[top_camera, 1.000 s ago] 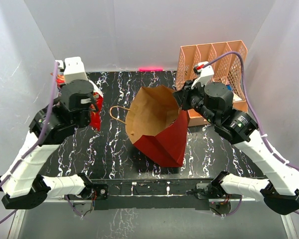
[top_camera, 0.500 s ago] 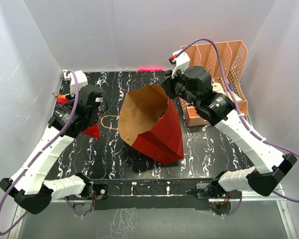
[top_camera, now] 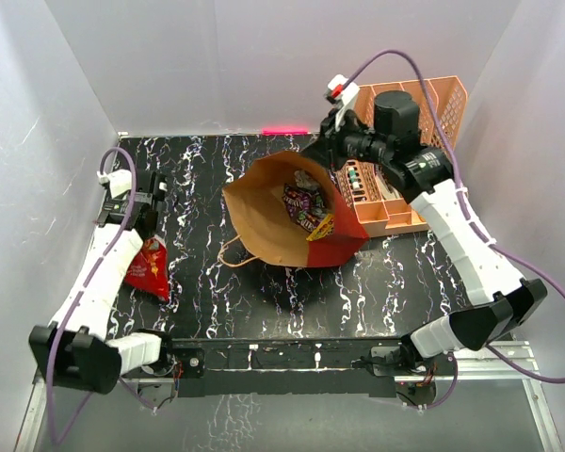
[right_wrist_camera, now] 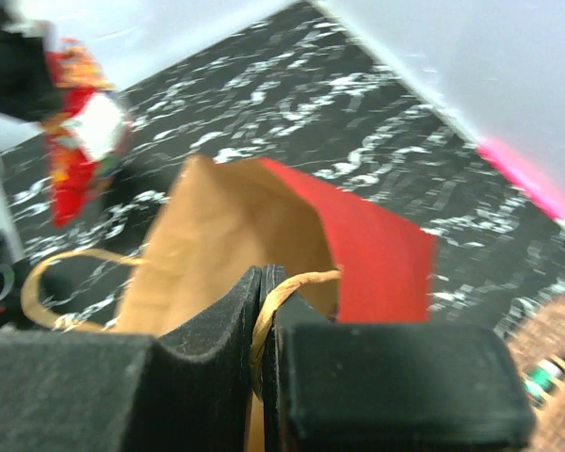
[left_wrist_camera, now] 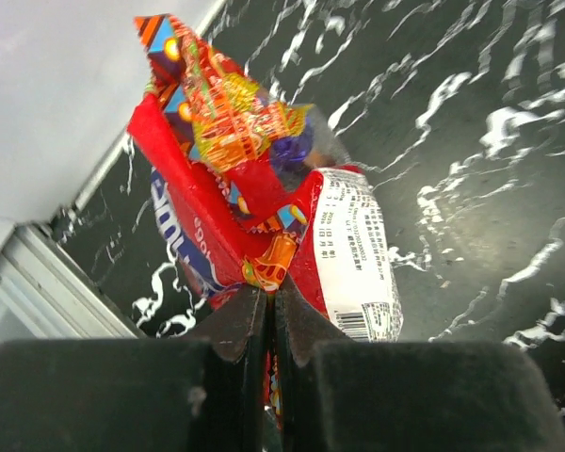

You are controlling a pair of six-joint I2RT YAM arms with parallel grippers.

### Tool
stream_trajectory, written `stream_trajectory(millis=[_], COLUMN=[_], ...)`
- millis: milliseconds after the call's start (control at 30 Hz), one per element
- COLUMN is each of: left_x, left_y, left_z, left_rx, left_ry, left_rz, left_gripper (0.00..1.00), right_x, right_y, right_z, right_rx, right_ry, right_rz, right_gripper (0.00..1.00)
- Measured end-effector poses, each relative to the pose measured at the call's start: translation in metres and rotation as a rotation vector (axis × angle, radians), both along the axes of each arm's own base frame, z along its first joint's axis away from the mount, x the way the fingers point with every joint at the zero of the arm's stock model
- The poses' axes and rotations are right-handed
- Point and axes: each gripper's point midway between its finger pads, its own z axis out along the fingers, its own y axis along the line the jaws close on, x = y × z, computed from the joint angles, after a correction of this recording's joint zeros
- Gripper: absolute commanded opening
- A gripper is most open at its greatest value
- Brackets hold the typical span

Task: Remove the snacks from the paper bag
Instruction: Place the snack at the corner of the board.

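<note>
The dark red paper bag (top_camera: 344, 247) hangs tipped above the marbled table, its brown kraft mouth facing up and left. Several small candy packets (top_camera: 304, 207) show inside it. My right gripper (top_camera: 322, 151) is shut on the bag's far cord handle (right_wrist_camera: 292, 287) at the back rim. The other handle (top_camera: 234, 256) hangs at the bag's front left. My left gripper (top_camera: 143, 218) is shut on the top edge of the large red crinkly snack bag (top_camera: 149, 266), which hangs over the table's left side. The left wrist view shows that bag (left_wrist_camera: 254, 202) pinched between the jaws.
A peach mesh file rack (top_camera: 424, 104) holding pens and small items stands at the back right, just behind my right arm. A pink strip (top_camera: 284, 130) lies at the back wall. White walls close the left, back and right sides.
My right gripper has pulled the handle back, tipping the bag so the candy packets show. My left gripper has carried the red snack bag out to the left.
</note>
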Motion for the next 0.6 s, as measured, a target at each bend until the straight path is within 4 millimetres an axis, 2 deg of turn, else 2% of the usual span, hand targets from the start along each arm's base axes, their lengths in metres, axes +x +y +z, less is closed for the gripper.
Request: stream_trajectory(millis=[100,167,233,333,467,600], left_x=[0.000,0.003,0.008,0.003,-0.006,-0.003], left_y=[0.013,0.019,0.023,0.025,0.021,0.007], left_z=[-0.040,-0.066,-0.084,-0.105,-0.123,-0.124], left_rx=[-0.059,-0.090,-0.115,-0.167,-0.249,-0.338], left_ry=[0.112,0.177,0.203,0.240,0.274,0.263], left_rz=[0.077,0.120,0.143,0.167,0.174,0.128], left_gripper=[0.00,0.00,0.02,0.11,0.33,0.59], right_x=[-0.023,-0.044,-0.067,-0.095,-0.110,-0.114], right_y=[0.031,0.052,0.070,0.076,0.074,0.077], right_z=[-0.009,-0.020,-0.036,-0.061,-0.069,-0.062], right_rx=[0.014,0.015,0.020,0.037,0.065,0.102], right_ry=[0.037,0.065,0.101,0.176,0.218,0.218], right_rz=[0.141,0.219,0.294,0.360,0.387,0.399], right_gripper=[0.07,0.07,0.07,0.07,0.07,0.07])
